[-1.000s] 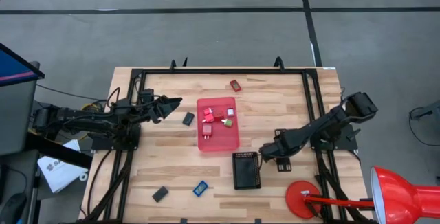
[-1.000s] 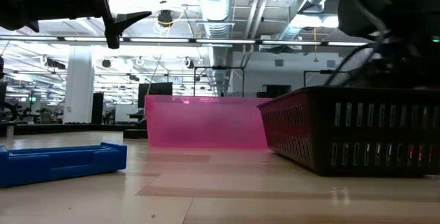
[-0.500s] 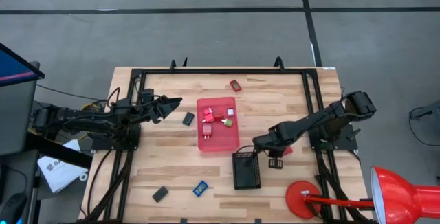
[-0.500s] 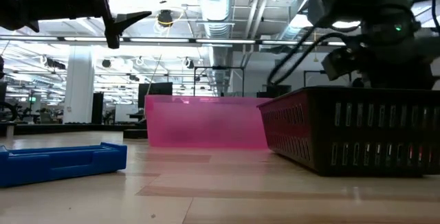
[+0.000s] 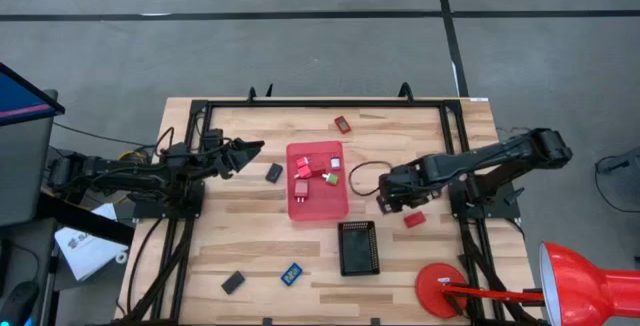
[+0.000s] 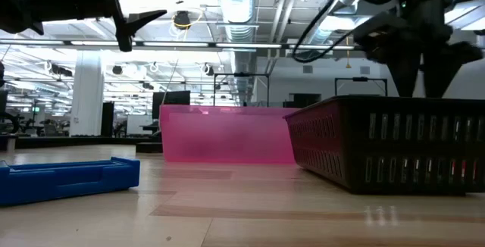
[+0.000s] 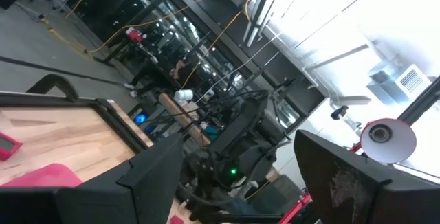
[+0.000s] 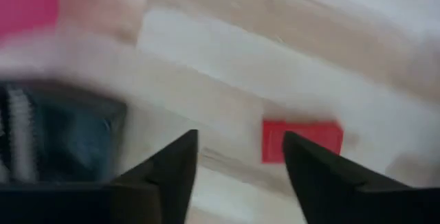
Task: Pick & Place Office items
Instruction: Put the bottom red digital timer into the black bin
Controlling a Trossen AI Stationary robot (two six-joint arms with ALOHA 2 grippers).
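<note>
The pink-red tray holds several red pieces and a green one. Loose on the table lie a red piece, another red one, two black ones and a blue one. My right gripper is open and empty, above the table between the pink tray and the near red piece. That piece shows past its fingers in the right wrist view. My left gripper waits open and empty, raised left of the pink tray.
The black grid tray stands near the table's front, just on the near side of my right gripper. A red desk lamp with its round base is at the near right corner. A black frame runs along the table's edges.
My right gripper has swung from beside the black tray's right side toward the far edge and a little toward the pink tray. The red piece it stood over now lies uncovered on the table.
</note>
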